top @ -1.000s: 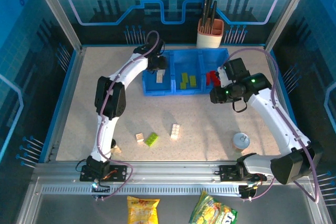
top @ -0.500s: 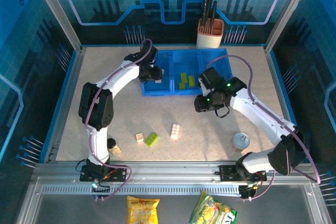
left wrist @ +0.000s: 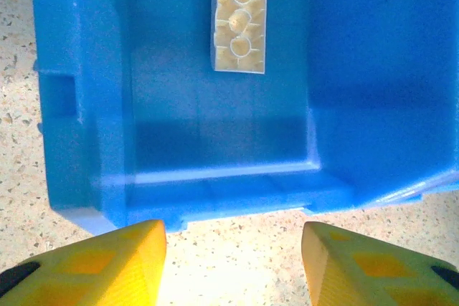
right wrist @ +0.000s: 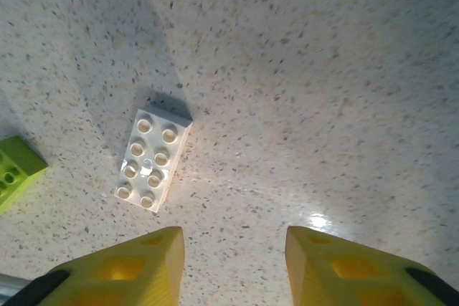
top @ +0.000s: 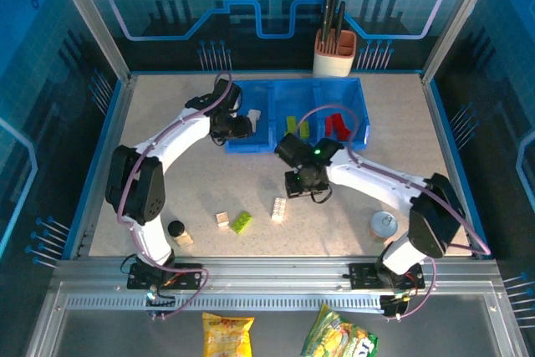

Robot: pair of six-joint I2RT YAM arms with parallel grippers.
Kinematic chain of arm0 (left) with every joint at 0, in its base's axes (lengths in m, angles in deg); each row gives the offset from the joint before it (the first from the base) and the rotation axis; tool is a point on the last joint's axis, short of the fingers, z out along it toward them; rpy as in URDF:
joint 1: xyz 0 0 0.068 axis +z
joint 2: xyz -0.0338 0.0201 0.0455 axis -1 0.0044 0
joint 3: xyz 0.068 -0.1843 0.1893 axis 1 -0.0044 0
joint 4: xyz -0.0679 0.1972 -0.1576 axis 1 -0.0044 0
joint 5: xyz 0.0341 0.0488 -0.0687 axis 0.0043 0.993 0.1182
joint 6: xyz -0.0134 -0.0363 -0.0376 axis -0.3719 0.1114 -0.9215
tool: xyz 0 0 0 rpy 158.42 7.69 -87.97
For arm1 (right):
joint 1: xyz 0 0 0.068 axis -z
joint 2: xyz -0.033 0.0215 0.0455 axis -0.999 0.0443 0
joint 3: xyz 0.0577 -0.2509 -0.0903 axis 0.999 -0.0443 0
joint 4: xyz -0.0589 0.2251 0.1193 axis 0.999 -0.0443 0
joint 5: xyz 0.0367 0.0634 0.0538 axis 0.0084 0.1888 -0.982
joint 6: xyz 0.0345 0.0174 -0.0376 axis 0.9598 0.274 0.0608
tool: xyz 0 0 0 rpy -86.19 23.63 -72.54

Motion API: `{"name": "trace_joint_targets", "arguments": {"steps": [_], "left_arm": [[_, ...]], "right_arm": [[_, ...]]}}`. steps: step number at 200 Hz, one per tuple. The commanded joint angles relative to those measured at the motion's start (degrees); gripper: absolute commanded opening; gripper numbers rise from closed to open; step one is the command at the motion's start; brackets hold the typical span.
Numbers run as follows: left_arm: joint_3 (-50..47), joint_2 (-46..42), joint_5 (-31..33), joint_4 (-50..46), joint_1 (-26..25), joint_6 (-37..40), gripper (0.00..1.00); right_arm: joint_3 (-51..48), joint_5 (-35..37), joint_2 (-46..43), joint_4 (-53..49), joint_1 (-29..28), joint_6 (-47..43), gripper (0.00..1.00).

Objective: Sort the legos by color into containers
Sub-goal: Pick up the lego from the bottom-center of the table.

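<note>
Taking 12 o'clock as the far side of the overhead view, the blue tray (top: 292,88) sits at 12 o'clock on the speckled worktop (top: 393,123), its three compartments side by side. The left compartment holds a cream brick (left wrist: 239,19) lying underside up, the middle one green bricks (top: 291,125), and the right one red bricks (top: 334,125).

The left hand (left wrist: 233,263) hovers at the tray's near left corner. Its yellow fingers (left wrist: 107,263) are apart with nothing between them, and the cream brick lies at its 12 o'clock in the wrist view.

The right hand (right wrist: 233,266) hangs above bare worktop at 6 o'clock from the middle compartment, also parted and empty. In its wrist view a white brick (right wrist: 153,159) lies studs up at 11 o'clock from the fingertips, clear of them.

A loose green brick (top: 242,222) lies at 8 o'clock from the white brick, with a small cream brick (top: 222,219) just beside it. Another cream piece (top: 184,238) sits next to a black cylinder (top: 175,228) at 7 o'clock on the worktop. A silver disc (top: 384,225) rests at 5 o'clock, and a beige holder (top: 334,53) stands beyond the tray.
</note>
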Motion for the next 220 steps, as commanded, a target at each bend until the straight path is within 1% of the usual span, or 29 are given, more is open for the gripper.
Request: {"name": "trace_joint_targets", "arguments": {"steps": [1,52,85,121,175,220], "left_arm": [[-1.07,-4.64,-2.16,0.92,0.38,0.55,0.53],[-2.87,-10.66,-1.4,-0.46,0.55,2.44,0.53],[-4.46,-12.98,-0.75,-1.1,0.91,3.41,0.53],[-5.92,-14.01,-0.51,-1.29,1.24,3.74,0.53],[-6.95,-14.69,0.06,-1.92,1.67,4.43,0.53],[-8.96,-16.09,0.39,-1.61,2.31,4.21,0.53]], "right_arm": [[2.43,1.62,4.24,0.97,-3.0,6.54,0.44],[5.81,1.17,12.41,1.69,-7.16,11.25,0.48],[5.77,0.07,15.17,3.0,-7.71,13.76,0.51],[4.61,-1.36,16.91,4.96,-7.71,15.0,0.53],[3.16,-3.29,19.15,7.09,-6.66,15.1,0.53],[2.8,-3.83,20.58,7.57,-6.5,15.03,0.47]]}}
